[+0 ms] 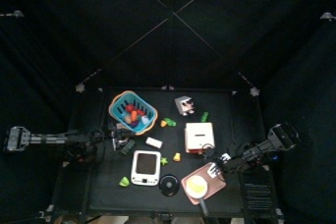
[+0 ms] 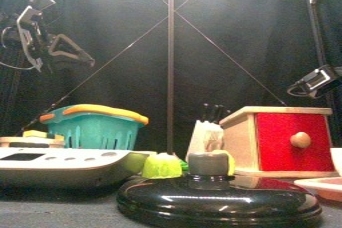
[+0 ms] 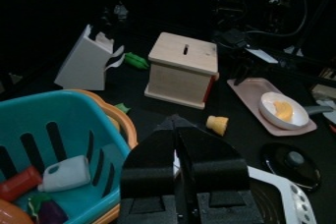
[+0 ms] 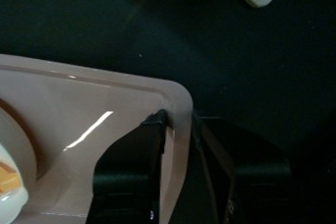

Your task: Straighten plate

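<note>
We see a small black table (image 1: 112, 164) penned by black curtains (image 1: 79, 31), crowded with a teal basket (image 1: 133, 109), a wooden box with a red front (image 2: 274, 140), a white gadget (image 1: 145, 168) and a black lid (image 2: 218, 201), with the plate (image 1: 199, 183) at the near right corner. From the front only the plate's rim shows at the right edge, and the left hand (image 3: 183, 159) is nearly closed. The right hand (image 4: 175, 130) pinches the plate's corner between its jaws, close to the table's near edge, with bare black surface beyond that corner.
</note>
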Robot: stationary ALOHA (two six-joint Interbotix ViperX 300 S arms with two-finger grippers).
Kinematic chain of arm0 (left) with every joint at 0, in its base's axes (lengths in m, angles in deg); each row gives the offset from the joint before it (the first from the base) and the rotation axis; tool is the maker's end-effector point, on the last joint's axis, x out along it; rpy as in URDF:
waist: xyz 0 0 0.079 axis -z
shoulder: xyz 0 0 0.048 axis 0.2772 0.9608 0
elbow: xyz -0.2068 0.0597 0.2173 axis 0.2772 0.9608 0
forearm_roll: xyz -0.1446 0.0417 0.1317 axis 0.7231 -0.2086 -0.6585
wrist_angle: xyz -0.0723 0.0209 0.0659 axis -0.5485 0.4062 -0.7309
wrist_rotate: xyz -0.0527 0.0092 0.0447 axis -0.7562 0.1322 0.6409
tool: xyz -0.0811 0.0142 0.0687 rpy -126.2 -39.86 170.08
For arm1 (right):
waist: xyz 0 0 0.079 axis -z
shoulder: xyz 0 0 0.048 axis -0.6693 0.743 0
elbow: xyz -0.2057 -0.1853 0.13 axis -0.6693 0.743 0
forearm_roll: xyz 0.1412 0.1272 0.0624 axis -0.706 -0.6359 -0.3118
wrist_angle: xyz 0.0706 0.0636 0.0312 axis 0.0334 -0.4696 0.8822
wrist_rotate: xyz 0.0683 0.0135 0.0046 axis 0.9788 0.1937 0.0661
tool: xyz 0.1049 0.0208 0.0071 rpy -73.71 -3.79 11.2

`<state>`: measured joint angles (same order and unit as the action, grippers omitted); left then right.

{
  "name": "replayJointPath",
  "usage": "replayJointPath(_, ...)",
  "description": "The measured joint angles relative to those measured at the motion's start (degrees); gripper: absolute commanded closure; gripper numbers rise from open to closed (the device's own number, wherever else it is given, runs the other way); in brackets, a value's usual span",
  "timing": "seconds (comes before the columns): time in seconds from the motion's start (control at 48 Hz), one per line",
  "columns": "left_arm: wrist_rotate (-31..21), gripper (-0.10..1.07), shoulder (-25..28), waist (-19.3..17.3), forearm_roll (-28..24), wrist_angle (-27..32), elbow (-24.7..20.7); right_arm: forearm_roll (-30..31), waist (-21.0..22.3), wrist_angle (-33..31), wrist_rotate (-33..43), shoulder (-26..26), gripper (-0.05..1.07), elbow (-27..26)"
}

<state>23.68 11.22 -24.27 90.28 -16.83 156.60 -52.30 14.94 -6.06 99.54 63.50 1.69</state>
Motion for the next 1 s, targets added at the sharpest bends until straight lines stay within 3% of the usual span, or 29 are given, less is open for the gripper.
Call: replayJointPath(1.0, 0.00, 0.67, -0.09, 0.09, 0.00, 0.00, 0.09, 4.66, -3.08, -6.33, 26.46, -1.14, 0.43, -0.26)
